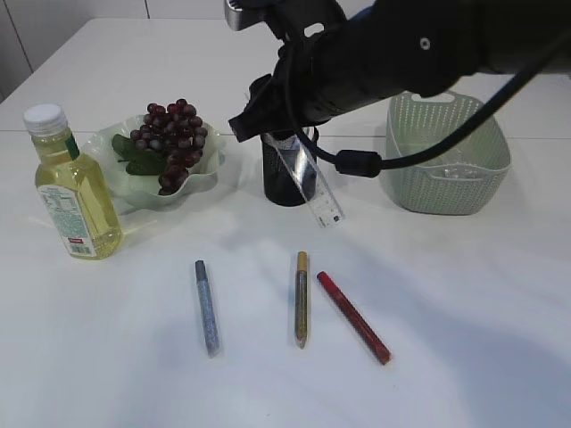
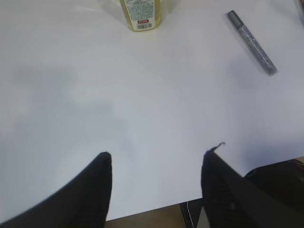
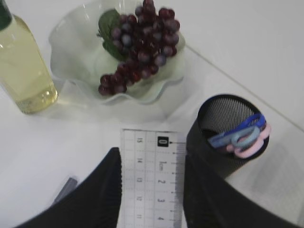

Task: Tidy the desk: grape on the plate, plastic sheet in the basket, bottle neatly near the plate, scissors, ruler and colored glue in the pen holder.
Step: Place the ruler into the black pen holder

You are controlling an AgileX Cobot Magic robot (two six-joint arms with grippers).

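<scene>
The right gripper (image 3: 149, 190) is holding the clear plastic ruler (image 1: 314, 183), its jaws closing on the ruler's sides, beside the black mesh pen holder (image 3: 228, 142) where the scissors (image 3: 242, 135) are sitting. The left gripper (image 2: 156, 183) is hanging with jaws apart and empty over the white tabletop (image 2: 142, 95). Purple grapes (image 1: 174, 138) are lying on the pale green plate (image 1: 107, 174), the yellow bottle (image 1: 76, 192) just beside it.

On the white table (image 1: 107, 357) are set a bottle (image 1: 73, 190), plate (image 1: 202, 174), holder (image 1: 284, 185), basket (image 1: 446, 156) and apparently three glue pens (image 1: 302, 299).
</scene>
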